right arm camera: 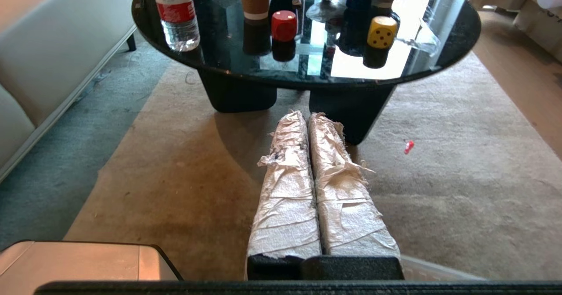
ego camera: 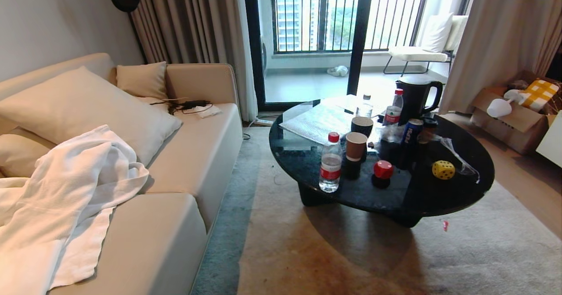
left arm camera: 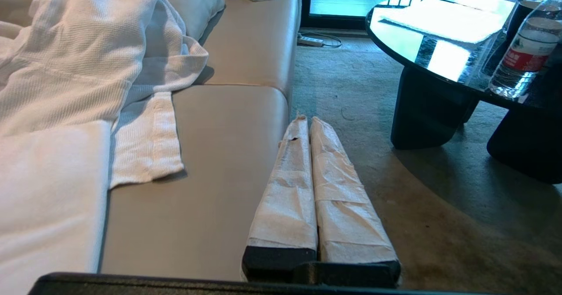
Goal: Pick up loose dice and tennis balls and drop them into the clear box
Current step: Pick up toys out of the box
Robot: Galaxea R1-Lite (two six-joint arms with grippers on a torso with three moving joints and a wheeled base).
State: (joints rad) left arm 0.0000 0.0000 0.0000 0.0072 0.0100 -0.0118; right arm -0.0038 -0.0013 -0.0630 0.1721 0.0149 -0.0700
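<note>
Living room, carpeted; sofa (ego camera: 184,163) with white robe (ego camera: 66,185) to my left, round black desk (ego camera: 465,189) ahead by the balcony door.

Item, task: red die (ego camera: 383,169) near the desk's front edge, yellow die (ego camera: 443,170) just beside it to the right, both apart from the clutter behind. No tennis balls in any view; a translucent rim shows at the lower edge of the right wrist view, but I cannot tell what it is.

Item, clutter: water bottle (ego camera: 330,165), paper cup (ego camera: 355,146), cola can (ego camera: 412,132), black kettle (ego camera: 417,95).

Item, left claw (left arm camera: 309,121): fingers pressed together, holding nothing, hanging over the carpet beside the sofa.

Item, right claw (right arm camera: 307,116): fingers pressed together, empty, pointing at the desk's base, well short of the dice.

Step, by my judgement: not yet begun. Next move calls for closing on the desk, spreading the right claw and lowering it around a die.
</note>
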